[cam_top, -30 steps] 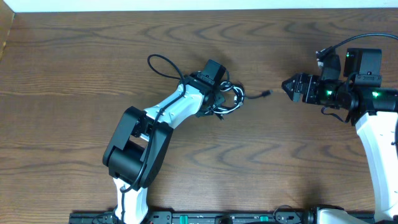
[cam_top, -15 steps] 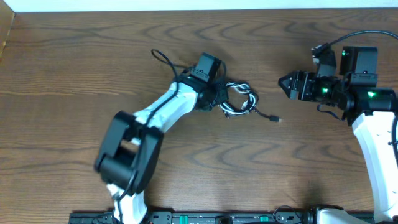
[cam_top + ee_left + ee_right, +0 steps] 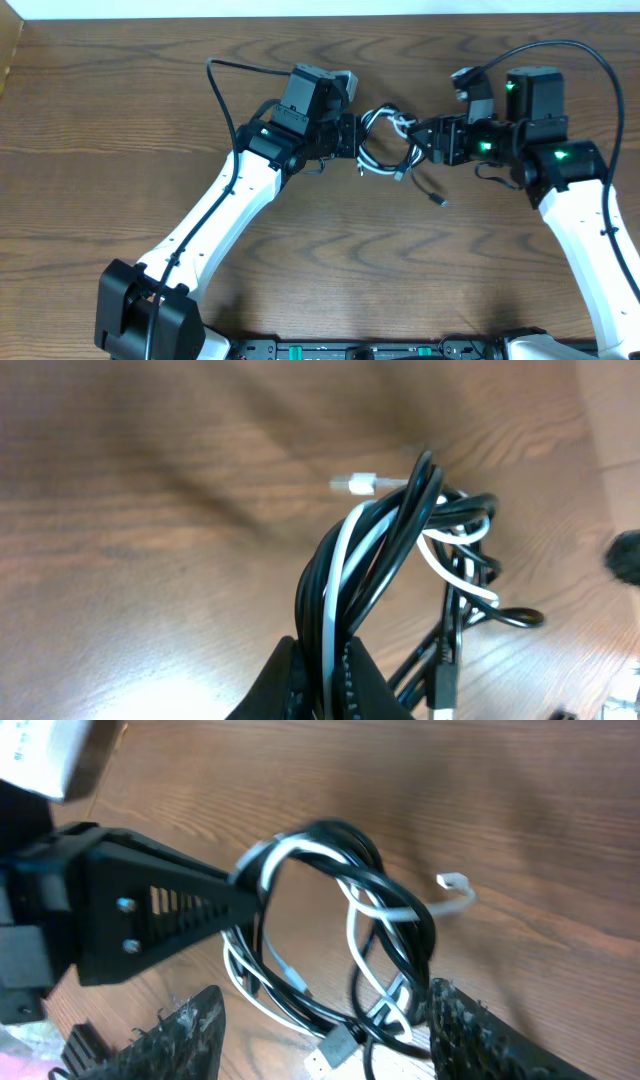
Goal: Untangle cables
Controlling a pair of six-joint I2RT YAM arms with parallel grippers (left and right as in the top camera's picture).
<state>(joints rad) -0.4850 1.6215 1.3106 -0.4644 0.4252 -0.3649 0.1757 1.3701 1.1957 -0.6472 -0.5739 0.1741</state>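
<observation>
The black and white cables (image 3: pixel 385 148) form one tangled bundle between the two grippers in the overhead view. My left gripper (image 3: pixel 352 137) is shut on several strands of the bundle (image 3: pixel 385 550), its jaws (image 3: pixel 322 682) pressed on black and white cords together. A white plug (image 3: pixel 360 483) sticks out at the top of the bundle and a black plug (image 3: pixel 444 682) hangs low. My right gripper (image 3: pixel 418 140) stands open, its fingers (image 3: pixel 185 1030) on either side of the loops (image 3: pixel 340 920). A grey plug (image 3: pixel 338 1045) lies between them. A black plug end (image 3: pixel 440 201) dangles above the table.
The dark wooden table (image 3: pixel 120 120) ends at a white strip (image 3: pixel 300 7) along the back. Thick black arm wires (image 3: pixel 225 68) (image 3: pixel 565 45) arch over the left arm and the right arm. The left gripper's black body (image 3: pixel 120 915) fills the left of the right wrist view.
The right gripper has moved left, up to the bundle, and its jaws have narrowed around it. The left arm has stretched out with the bundle in its grip. The black plug end has risen off the table.
</observation>
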